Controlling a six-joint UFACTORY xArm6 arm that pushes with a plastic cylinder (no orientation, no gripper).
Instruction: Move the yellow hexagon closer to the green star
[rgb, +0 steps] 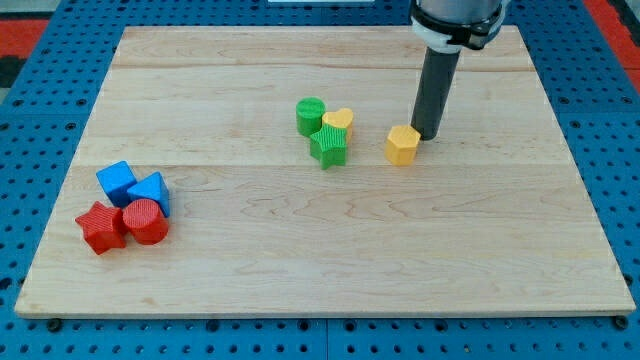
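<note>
A pale wooden board (330, 250) carries eight small blocks in two groups. Near its centre, a green cylinder (310, 116), a yellow heart (339, 123) and a green star (328, 147) touch one another, with a yellow hexagon (402, 145) near them toward the view's right. At the view's lower left, a blue cube (116, 181), a blue triangle (150, 191), a red star (100, 227) and a red cylinder (146, 222) sit clustered together.

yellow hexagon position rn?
The yellow hexagon sits right of centre in the camera view, apart from the green star on its left, with my tip against its upper right edge.
</note>
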